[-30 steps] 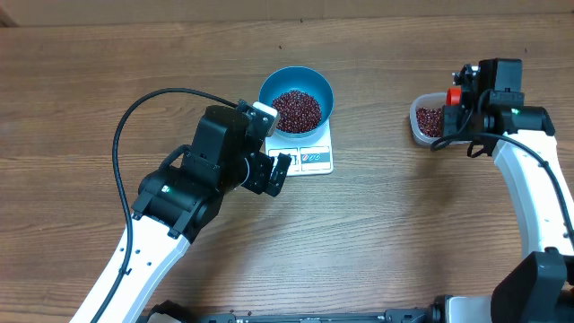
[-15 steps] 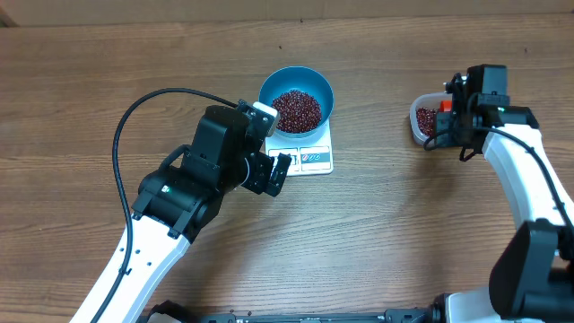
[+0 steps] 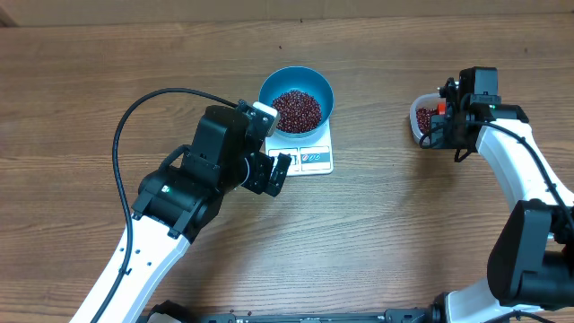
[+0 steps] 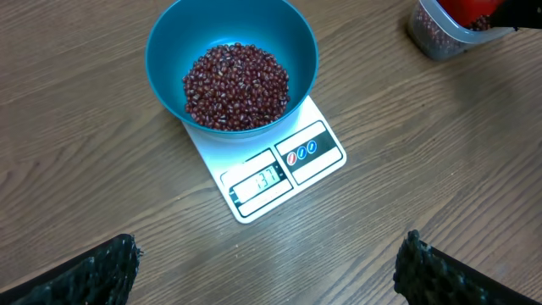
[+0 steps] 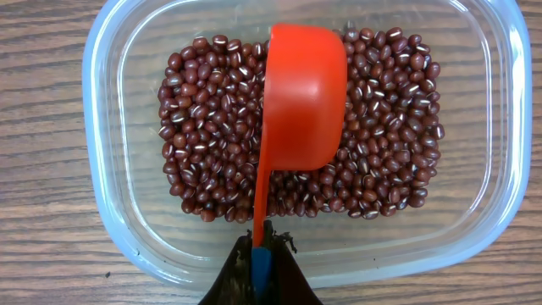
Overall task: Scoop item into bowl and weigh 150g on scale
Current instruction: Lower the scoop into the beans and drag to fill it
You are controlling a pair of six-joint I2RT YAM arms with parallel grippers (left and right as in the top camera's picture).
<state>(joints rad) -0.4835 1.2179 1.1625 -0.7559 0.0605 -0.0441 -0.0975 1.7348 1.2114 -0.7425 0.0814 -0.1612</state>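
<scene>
Top centre of overhead frame: blue bowl (image 3: 265, 91), heaped with maroon beans (image 3: 297, 108), sits on white scale (image 3: 314, 158); readout (image 4: 258, 180) looks like 137, digits faint. Left end effector (image 3: 276, 172) hangs spread wide just lower left of scale, holding nothing. Upper right: right end effector (image 5: 261, 275) clamps red scoop (image 5: 301, 93) by handle, cup over more beans in clear tub (image 5: 110, 212) on worktop (image 3: 404, 233).

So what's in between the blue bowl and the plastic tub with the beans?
Nothing, just bare wooden table between the blue bowl and the plastic tub. The overhead view shows that stretch best.
</scene>
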